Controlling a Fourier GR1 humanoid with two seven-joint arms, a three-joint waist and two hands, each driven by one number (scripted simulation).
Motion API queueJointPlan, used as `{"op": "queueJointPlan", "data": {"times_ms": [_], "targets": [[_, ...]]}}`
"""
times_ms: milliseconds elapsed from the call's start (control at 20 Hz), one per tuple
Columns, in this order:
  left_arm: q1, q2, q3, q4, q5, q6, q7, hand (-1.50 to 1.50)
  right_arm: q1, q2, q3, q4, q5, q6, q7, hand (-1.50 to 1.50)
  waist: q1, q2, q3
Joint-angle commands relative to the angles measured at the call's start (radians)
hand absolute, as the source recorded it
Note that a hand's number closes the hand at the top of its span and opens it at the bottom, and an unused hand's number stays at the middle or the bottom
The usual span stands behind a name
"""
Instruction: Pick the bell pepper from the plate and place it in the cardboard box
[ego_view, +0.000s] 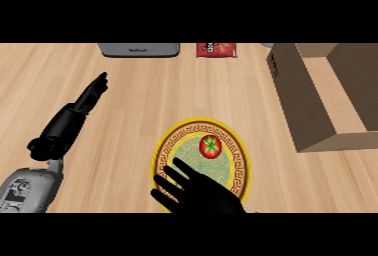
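The red bell pepper (210, 146) sits on the yellow plate (238, 150). The right hand (201, 196) is spread wide over the plate's near edge, holding nothing. The left hand (74, 117) rests open, fingers straight.

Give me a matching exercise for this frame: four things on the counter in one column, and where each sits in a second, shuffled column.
Things:
1. bell pepper
2. cardboard box
3. right hand
4. left hand

Places:
A. at the counter's right side, open at the top
B. stretched out flat over the wood at the left, fingers pointing up the view
C. on the plate, above its middle
D. over the plate's lower edge, fingers spread open

Pairs: 1-C, 2-A, 3-D, 4-B
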Motion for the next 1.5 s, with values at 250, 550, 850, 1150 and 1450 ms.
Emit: {"op": "queueJointPlan", "data": {"times_ms": [250, 550, 850, 1150, 1450], "targets": [[0.081, -0.013, 0.043, -0.138, -0.016, -0.044, 0.041, 0.00, 0.004, 0.087, -0.044, 0.156, 0.081, -0.032, -0.069, -1.50, 0.006, -0.001, 0.000], [0.000, -0.028, 0.087, 0.021, -0.043, -0.076, -0.018, 0.00, 0.060, 0.015, -0.072, 0.199, 0.157, -0.159, -0.129, -1.50, -0.001, 0.000, 0.000], [-0.023, -0.076, 0.074, -0.037, -0.082, -0.071, 0.073, 0.00, 0.018, 0.109, -0.142, 0.300, 0.165, -0.141, -0.193, -1.50, 0.000, 0.000, 0.000], [-0.010, -0.086, 0.094, -0.013, -0.088, -0.076, 0.026, 0.00, 0.044, 0.144, -0.047, 0.400, 0.228, -0.334, -0.265, 1.50, 0.002, 0.002, 0.000], [-0.031, -0.103, 0.095, -0.021, -0.112, -0.084, 0.038, 0.00, 0.050, 0.170, -0.070, 0.408, 0.282, -0.434, -0.304, 1.50, -0.001, 0.000, 0.000]]}}
